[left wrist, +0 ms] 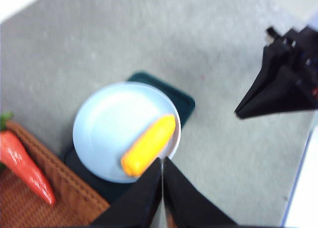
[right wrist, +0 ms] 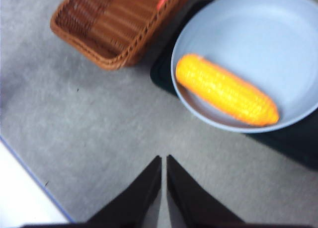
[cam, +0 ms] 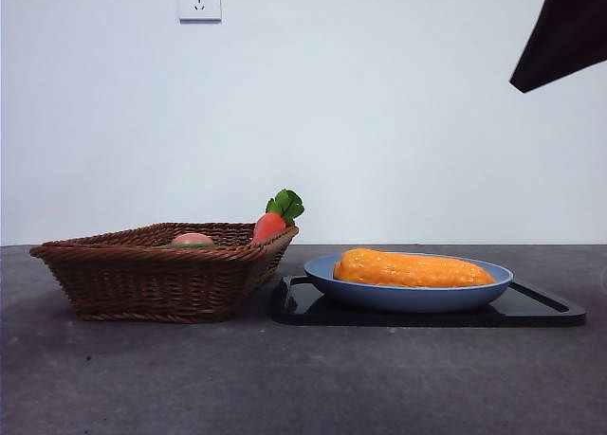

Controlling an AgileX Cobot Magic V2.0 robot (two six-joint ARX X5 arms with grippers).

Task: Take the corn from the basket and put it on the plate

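Long orange-yellow bumpy toy corn (cam: 413,269) inside round blue plastic plate (cam: 410,297); probably light, stiff; best gripped mid-length. Left gripper (left wrist: 162,163), right gripper (right wrist: 163,161): jaws pressed together, empty.

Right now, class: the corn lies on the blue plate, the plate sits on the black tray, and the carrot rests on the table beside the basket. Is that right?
Not quite. The carrot is in the basket, leaning on its rim, as the front view shows. The corn does lie on the plate, which sits on the black tray.
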